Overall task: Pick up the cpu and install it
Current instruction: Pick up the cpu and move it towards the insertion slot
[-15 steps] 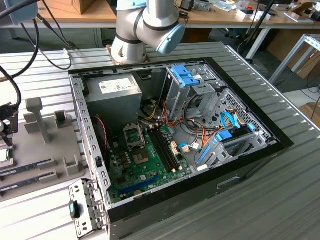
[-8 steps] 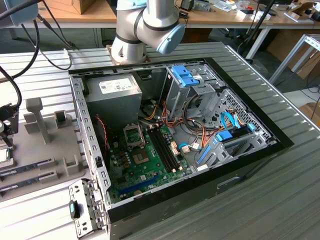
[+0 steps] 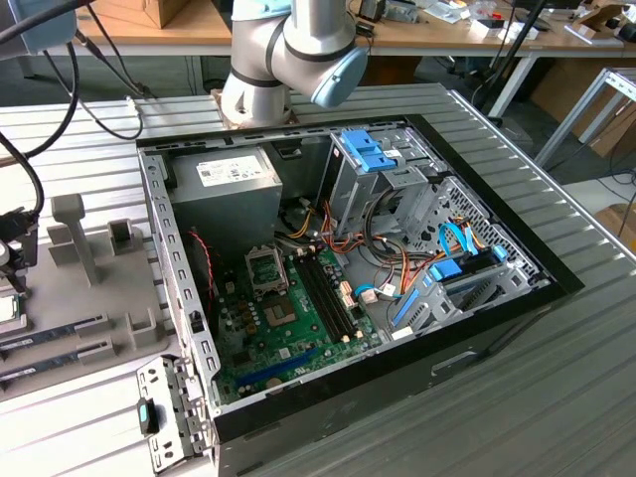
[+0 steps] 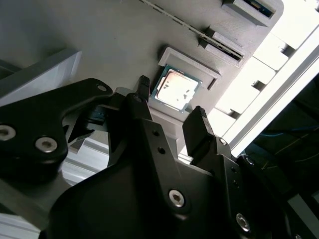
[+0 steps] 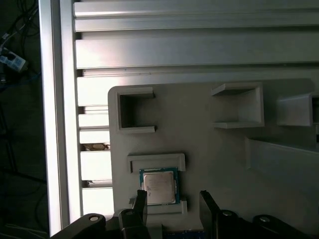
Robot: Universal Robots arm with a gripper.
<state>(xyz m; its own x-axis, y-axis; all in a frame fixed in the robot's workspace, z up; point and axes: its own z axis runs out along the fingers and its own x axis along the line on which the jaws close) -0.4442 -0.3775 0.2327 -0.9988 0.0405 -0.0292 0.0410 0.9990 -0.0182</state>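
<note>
In the exterior view, a grey fixture plate (image 3: pixel 89 298) lies on the slatted table (image 3: pixel 556 397) at that view's left. To its right stands the open computer case (image 3: pixel 447 358), with the green motherboard (image 3: pixel 268 328) on its floor. The grey power-supply box (image 3: pixel 224 194) sits behind the board and carries a white label (image 3: pixel 234 171) whose print I cannot make out. The arm (image 3: pixel 288 50) rises behind the case. Further right are the blue-latched drive bays (image 3: pixel 366 151).

Both wrist views look at the fixture plate from close up. There the cpu (image 5: pixel 159 185) (image 4: pixel 174 88) lies flat, silver top upward, in a raised grey holder (image 5: pixel 157 162) near the plate's edge. No writing on its lid can be read.

The end effector (image 5: pixel 172 193) (image 4: pixel 172 94) hangs over the chip with its two black fingers (image 5: pixel 141 199) about half open and nothing held between them. In the first wrist view one fingertip overlaps the chip's edge, while the other stands just clear beyond the opposite edge. Whether a finger touches the cpu, I cannot tell.
</note>
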